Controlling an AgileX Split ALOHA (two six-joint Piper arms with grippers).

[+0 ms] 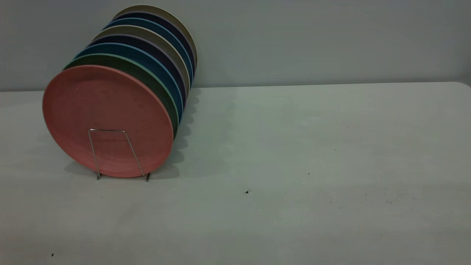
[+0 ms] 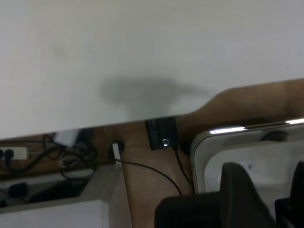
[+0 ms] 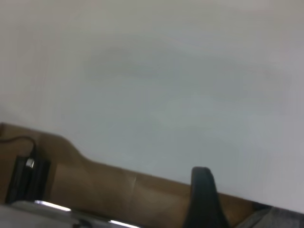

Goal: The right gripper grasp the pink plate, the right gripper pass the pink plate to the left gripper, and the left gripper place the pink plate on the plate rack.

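Exterior view: the pink plate (image 1: 106,117) stands on edge in the rack (image 1: 110,147), foremost of a row of plates (image 1: 154,48) on the table (image 1: 312,165); no arm shows. Left wrist view: left gripper (image 2: 259,199), jaws apart over the table edge. Right wrist view: one right-gripper finger (image 3: 203,197) shows; its jaw state cannot be told.

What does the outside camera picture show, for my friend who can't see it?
A pink plate stands upright at the front of a row of coloured plates in a wire plate rack, on the left of a pale table. No robot arms are in this picture.
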